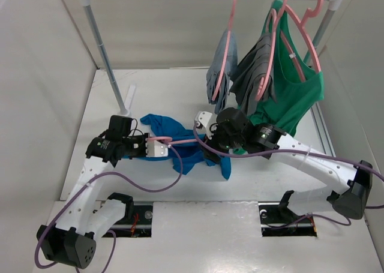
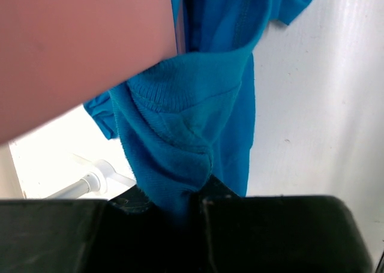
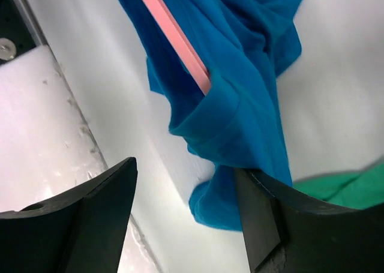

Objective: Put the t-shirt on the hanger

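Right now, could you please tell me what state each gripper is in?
Left gripper: closed on a fold of the royal-blue cloth t-shirt.
Right gripper: open, holding nothing.

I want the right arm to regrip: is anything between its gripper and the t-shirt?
Nothing visible. The open right gripper faces the t-shirt directly, with blue cloth reaching one of its fingers. The hanger runs into the cloth higher up, and the green tank top lies off to the side.
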Robot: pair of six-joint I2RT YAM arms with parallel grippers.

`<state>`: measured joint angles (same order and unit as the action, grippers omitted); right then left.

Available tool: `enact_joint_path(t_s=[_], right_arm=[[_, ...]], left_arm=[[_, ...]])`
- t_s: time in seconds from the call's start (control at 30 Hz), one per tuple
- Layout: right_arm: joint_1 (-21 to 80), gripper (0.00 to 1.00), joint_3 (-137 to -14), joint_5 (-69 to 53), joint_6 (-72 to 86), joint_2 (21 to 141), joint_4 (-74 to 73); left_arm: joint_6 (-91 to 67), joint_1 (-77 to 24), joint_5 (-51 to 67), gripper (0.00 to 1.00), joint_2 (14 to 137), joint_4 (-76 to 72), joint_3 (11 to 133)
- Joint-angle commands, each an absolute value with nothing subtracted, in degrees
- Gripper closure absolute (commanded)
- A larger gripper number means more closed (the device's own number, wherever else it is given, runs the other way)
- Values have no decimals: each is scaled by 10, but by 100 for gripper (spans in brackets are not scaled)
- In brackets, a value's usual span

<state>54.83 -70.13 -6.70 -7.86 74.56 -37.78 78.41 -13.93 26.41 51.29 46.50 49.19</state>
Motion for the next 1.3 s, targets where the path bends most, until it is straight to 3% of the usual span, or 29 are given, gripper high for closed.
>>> enact_joint_path(t_s=[0.0, 0.37, 0.67, 0.97, 1.13, 1.23, 1.27], right_arm=[[533, 30, -701, -46, -85, 714, -403], [520, 34, -752, -96, -122, 696, -474], [574, 45, -777, -148, -134, 779, -303], [584, 54, -792, -173, -140, 850, -258], [590, 78, -792, -141, -134, 860, -238], [590, 85, -787, -141, -134, 871, -238], [590, 98, -787, -141, -134, 877, -238]], left_arm=[[825, -145, 310, 100, 512, 497, 497], [838, -145, 335, 100, 537, 519, 497], [826, -145, 372, 100, 542, 525, 513], [821, -145, 377, 100, 537, 525, 513], [815, -145, 395, 100, 542, 525, 533], [815, -145, 401, 100, 548, 525, 544], [815, -145, 406, 100, 548, 525, 544]])
